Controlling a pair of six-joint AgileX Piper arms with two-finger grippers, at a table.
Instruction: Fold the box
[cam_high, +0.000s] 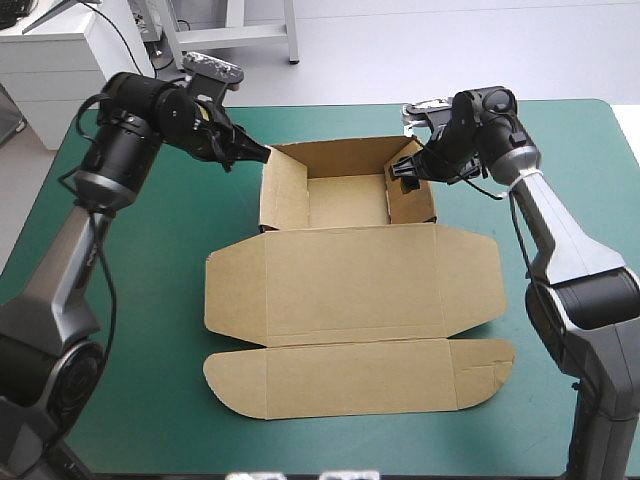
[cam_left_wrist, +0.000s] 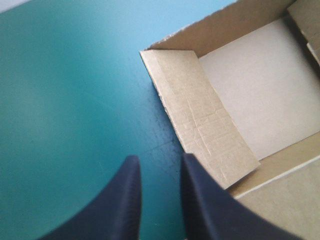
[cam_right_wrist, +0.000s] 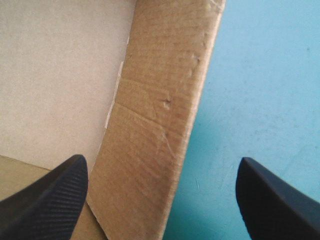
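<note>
The brown box (cam_high: 350, 290) lies mid-table, its far part a tray (cam_high: 345, 200) with raised walls and its lid flat toward the front. My left gripper (cam_high: 262, 152) hovers just outside the tray's far left corner. In its wrist view the left gripper (cam_left_wrist: 159, 159) is open by a narrow gap with only cover between the fingers, and the tray's left wall (cam_left_wrist: 200, 110) leans outward ahead. My right gripper (cam_high: 408, 170) is wide open astride the tray's right wall (cam_right_wrist: 160, 100). In its wrist view the right gripper (cam_right_wrist: 160, 162) has one finger over the tray floor and the other outside.
The teal-green cover (cam_high: 140, 330) shows on both sides of the box and along the front. The lid's front flap (cam_high: 360, 375) reaches close to the table's front edge. The table's far edge runs just behind both arms.
</note>
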